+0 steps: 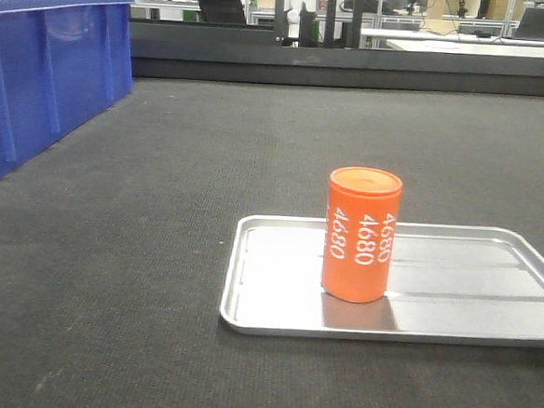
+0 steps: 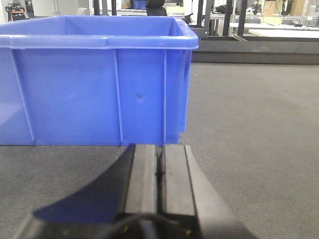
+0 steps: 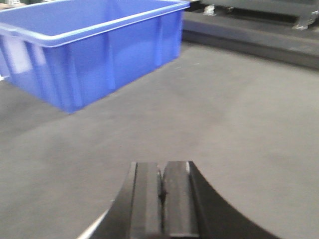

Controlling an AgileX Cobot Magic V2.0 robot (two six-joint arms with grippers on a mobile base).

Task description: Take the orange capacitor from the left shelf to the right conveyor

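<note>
Left gripper (image 2: 158,172): jaws pressed together, holding nothing, low over the dark belt; a blue plastic bin (image 2: 94,79) stands just beyond it.
Right gripper (image 3: 162,191): jaws likewise clenched on nothing, over bare matting, with a blue bin (image 3: 99,59) far left.
Orange capacitor (image 1: 360,234): upright, long axis vertical, standing on the left part of a shallow silver tray (image 1: 469,321), near right in the front view.
Right conveyor (image 1: 157,252): dark textured belt carrying tray and bin.
Key relation: neither wrist view shows the capacitor, so which arm lies nearer cannot be told.
Left shelf: not in view.
</note>
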